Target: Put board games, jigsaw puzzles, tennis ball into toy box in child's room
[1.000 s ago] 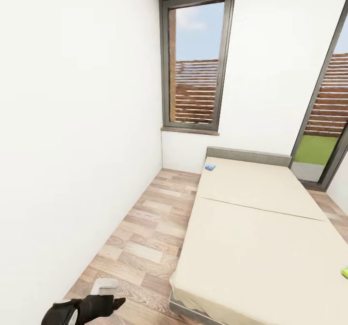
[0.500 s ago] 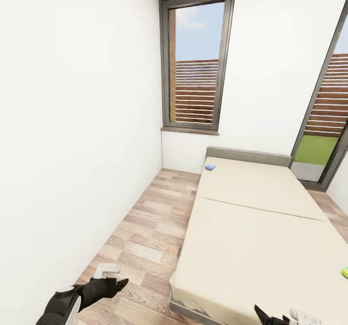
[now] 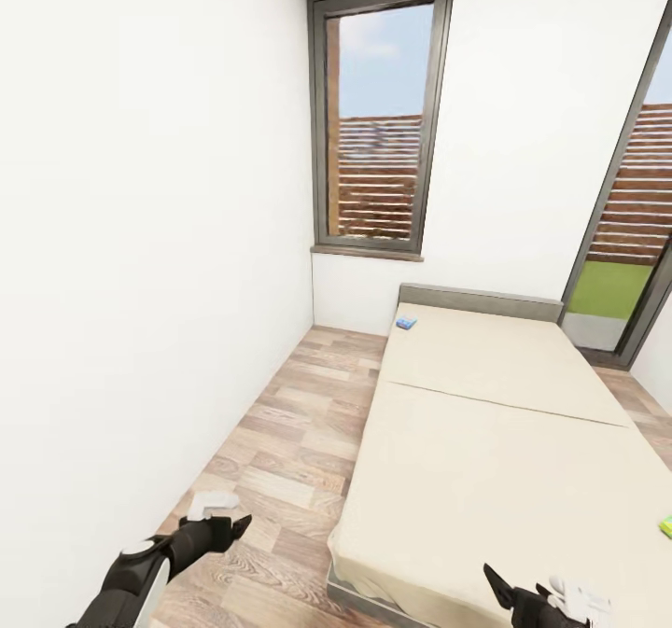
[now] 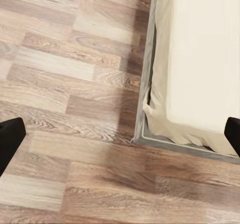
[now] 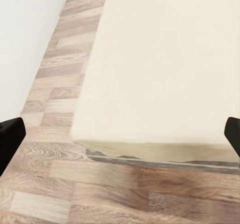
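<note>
The right arm has joined the left in the lower frame since a second ago: the left claw point(image 3: 224, 527) and right claw point(image 3: 499, 589), jaws apart and empty. The bed point(image 3: 485, 460) holds a blue board game point(image 3: 405, 323) mid-frame and a green-edged one point(image 3: 666, 524) at right edge, but the arms are not yet reaching.

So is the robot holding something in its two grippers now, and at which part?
Nothing is held. The left gripper and the right gripper both stand open, with bare wooden floor and the beige bed's corner between their fingertips.
</note>
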Controlling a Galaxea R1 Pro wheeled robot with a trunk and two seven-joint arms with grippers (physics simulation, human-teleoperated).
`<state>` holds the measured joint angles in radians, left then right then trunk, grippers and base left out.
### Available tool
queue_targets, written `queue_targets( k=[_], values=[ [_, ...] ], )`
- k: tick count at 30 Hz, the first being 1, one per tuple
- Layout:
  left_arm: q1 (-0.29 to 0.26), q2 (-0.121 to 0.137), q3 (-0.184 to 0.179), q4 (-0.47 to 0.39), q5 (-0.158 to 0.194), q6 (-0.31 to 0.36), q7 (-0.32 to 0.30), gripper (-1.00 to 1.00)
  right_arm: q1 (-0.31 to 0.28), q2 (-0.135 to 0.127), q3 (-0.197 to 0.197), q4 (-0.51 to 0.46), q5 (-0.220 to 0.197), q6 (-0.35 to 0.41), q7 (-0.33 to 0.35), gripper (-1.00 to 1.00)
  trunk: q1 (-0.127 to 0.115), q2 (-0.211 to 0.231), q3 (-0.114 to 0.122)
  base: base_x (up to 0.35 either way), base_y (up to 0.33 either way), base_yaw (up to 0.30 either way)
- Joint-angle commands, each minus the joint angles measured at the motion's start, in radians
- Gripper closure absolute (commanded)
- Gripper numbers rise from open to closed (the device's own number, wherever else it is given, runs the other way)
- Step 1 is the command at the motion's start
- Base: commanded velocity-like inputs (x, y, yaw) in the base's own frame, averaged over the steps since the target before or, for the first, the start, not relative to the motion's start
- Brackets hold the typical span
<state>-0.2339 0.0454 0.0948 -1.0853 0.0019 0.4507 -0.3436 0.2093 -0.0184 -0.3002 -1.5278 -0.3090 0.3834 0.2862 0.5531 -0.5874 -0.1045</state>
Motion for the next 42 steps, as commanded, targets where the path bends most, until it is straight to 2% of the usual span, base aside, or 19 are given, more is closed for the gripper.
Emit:
queue_targets(
  k=[1,13,25,42],
  values=[
    [-0.002,-0.002,0.003,0.0,0.002,-0.007,0.006,-1.0,-0.005,0.008,0.003,0.001,-0.009,0.006,-0.015,-1.0,0.0,-0.002,-0.002,0.0,0.0,0.0],
    [-0.004,-0.021,-0.003,0.002,0.003,-0.043,0.028,-1.0,-0.011,0.019,-0.012,0.041,-0.022,0.002,-0.056,-1.0,0.0,-0.002,-0.002,0.0,0.0,-0.046],
    [-0.004,-0.021,0.003,0.002,0.001,-0.043,0.029,-1.0,-0.011,0.024,-0.013,0.064,-0.022,-0.001,-0.062,-1.0,0.0,-0.002,-0.002,0.134,0.089,-0.255],
    [-0.004,-0.019,0.003,0.002,0.002,-0.043,0.027,-1.0,-0.012,0.026,-0.013,0.104,-0.017,-0.007,-0.062,-1.0,0.0,-0.002,-0.007,0.031,0.036,-0.273]
  ],
)
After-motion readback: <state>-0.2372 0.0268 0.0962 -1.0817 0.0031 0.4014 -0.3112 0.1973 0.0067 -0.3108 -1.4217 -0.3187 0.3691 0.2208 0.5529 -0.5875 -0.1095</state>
